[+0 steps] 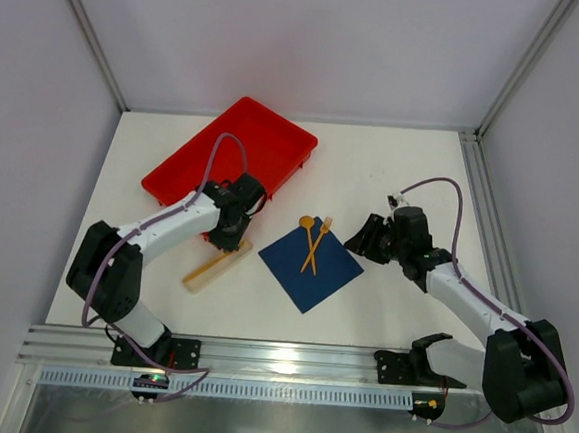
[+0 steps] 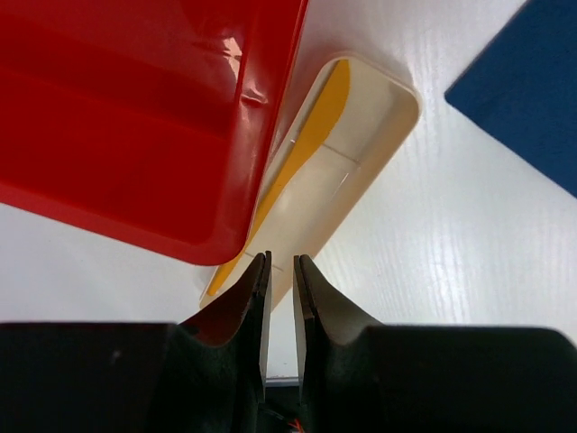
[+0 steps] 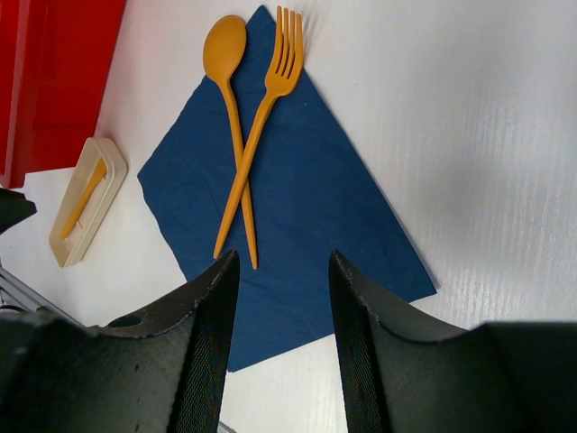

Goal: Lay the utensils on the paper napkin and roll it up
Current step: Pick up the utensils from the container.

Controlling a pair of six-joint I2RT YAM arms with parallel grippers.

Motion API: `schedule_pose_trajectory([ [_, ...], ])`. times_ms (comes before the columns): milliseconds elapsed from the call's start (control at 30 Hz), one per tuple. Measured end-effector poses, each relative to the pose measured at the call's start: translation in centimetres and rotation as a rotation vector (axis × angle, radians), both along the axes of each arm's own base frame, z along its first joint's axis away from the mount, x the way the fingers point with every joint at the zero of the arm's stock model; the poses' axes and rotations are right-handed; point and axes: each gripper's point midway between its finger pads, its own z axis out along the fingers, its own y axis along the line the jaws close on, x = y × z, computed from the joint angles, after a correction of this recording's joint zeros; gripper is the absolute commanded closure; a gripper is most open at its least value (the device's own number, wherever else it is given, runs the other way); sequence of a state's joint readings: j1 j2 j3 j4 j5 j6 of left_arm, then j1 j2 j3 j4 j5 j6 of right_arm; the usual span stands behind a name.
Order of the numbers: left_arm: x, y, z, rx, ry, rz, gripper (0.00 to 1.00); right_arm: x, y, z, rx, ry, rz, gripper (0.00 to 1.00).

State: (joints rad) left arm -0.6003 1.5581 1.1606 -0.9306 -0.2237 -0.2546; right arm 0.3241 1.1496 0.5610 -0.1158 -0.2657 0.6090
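The navy paper napkin (image 1: 310,268) (image 3: 315,207) lies flat mid-table. Two orange utensils, a spoon (image 3: 225,50) and a fork (image 3: 284,54), lie crossed on it, heads past its far corner. A third orange utensil (image 2: 311,135) rests in a shallow beige holder (image 2: 379,135) (image 1: 215,267), partly tucked under the red tray's rim. My left gripper (image 2: 281,262) (image 1: 228,234) hovers over the holder's far end, its jaws a narrow slit apart with nothing between them. My right gripper (image 3: 284,257) (image 1: 361,237) stands open by the napkin's far-right edge, to the right of the utensils, holding nothing.
The red tray (image 1: 266,134) (image 2: 135,117) sits at the back left, its near rim against the beige holder and beside my left gripper. White table surrounds the napkin. Metal frame posts stand at the back corners and a rail runs along the near edge.
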Motion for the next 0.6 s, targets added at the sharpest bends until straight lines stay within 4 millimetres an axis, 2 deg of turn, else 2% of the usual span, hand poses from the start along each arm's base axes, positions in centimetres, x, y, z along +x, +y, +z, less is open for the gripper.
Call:
schedule_pose_trajectory([
  [200, -2.0, 1.3, -3.3, 0.065, 0.103, -0.025, 0.79, 0.0, -0.1, 0.6, -0.008, -0.032, 0.014, 0.53],
  [367, -1.9, 0.9, -3.7, 0.049, 0.109, -0.031, 0.79, 0.1, -0.4, 1.2, -0.012, -0.057, 0.015, 0.53],
  [600, -2.6, 0.1, -5.3, 0.032, 0.181, -0.040, 0.77, 0.2, -0.8, 1.5, -0.017, -0.071, 0.012, 0.53],
])
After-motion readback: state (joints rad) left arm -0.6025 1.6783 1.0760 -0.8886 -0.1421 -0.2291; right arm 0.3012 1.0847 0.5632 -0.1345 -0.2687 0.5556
